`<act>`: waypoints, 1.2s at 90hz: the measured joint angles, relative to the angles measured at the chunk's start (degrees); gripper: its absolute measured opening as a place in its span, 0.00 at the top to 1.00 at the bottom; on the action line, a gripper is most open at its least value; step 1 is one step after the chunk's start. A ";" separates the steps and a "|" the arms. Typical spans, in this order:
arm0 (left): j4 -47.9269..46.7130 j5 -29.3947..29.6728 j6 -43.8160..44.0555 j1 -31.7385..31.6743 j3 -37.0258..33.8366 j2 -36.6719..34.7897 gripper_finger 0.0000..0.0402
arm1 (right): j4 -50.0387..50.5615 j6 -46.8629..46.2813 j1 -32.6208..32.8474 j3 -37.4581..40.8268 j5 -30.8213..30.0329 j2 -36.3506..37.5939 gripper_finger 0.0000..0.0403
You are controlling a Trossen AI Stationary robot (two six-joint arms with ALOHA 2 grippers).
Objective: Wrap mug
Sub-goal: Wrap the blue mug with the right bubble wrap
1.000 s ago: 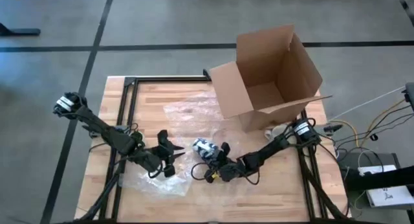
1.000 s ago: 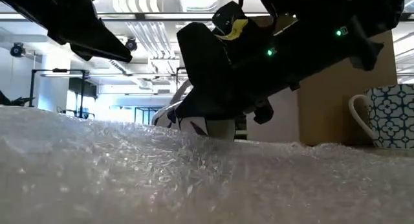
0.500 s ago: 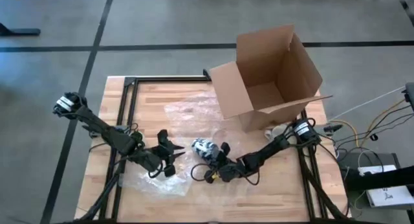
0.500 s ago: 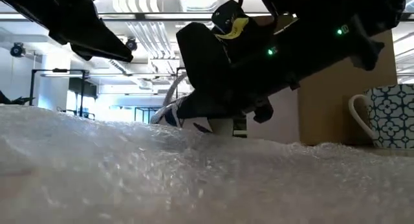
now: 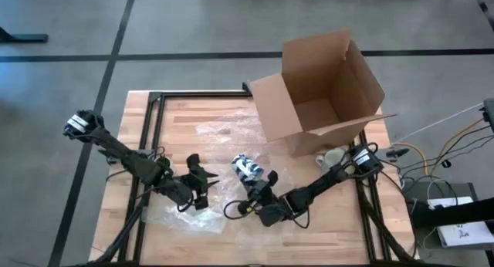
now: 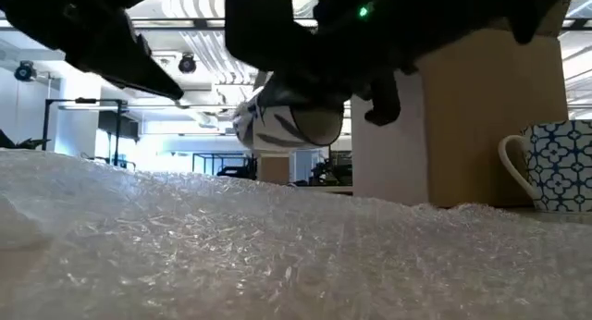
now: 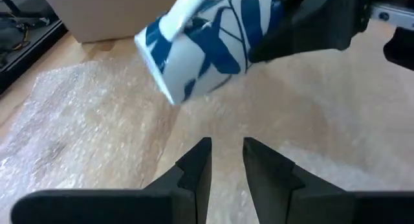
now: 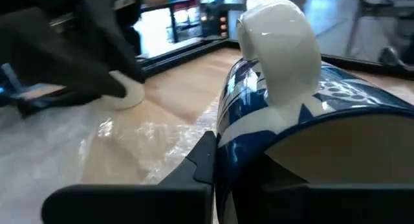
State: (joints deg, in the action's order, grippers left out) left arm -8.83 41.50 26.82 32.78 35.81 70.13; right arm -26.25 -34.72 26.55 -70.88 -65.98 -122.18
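Observation:
A white mug with blue patterns point(image 5: 247, 168) hangs on its side above the clear bubble wrap point(image 5: 212, 147) spread on the wooden table. My right gripper point(image 5: 261, 185) is shut on it. In the low view the mug point(image 6: 287, 116) is clear of the wrap point(image 6: 277, 246). My left gripper point(image 5: 202, 176) hovers low over the wrap just to the table's left of the mug. Its fingers point(image 7: 194, 166) stand a narrow gap apart with nothing between them, pointing at the mug's base point(image 7: 162, 62). My right gripper holds the mug at its open end, by the wall beside the rim point(image 8: 229, 153). One finger point(image 8: 202, 164) lies on the outside of the wall; the other is inside the mug. The mug is lifted clear of the wrap, tilted on its side, handle point(image 8: 278, 49) up.
An open cardboard box point(image 5: 324, 89) stands at the table's far right. A second patterned mug point(image 6: 555, 163) sits upright in front of it near the right edge. The wrap covers the table's middle; bare wood shows at the near right.
My right gripper has risen and gone slightly toward the far edge with the mug. The mug, which touched the bubble wrap before, now hangs clear above it. My left gripper has stayed in place.

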 joint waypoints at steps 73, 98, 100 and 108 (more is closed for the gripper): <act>0.26 -0.02 1.19 0.00 0.00 0.00 0.81 | 10.36 -25.63 -2.19 -8.45 2.51 -10.31 0.84; 0.25 -0.04 1.19 0.00 0.00 -0.02 0.81 | 12.66 -25.04 -2.35 -8.32 2.85 -9.90 0.79; 0.26 -0.04 1.19 0.00 0.00 -0.02 0.81 | 12.86 -24.47 -2.34 -8.32 2.87 -9.70 0.78; 0.25 -0.04 1.19 0.00 0.00 -0.02 0.81 | 14.51 -23.50 -2.32 -8.32 2.98 -8.32 0.75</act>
State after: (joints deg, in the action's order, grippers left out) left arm -8.58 41.45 28.01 32.77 35.81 70.11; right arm -11.74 -58.22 24.23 -79.20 -63.00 -130.49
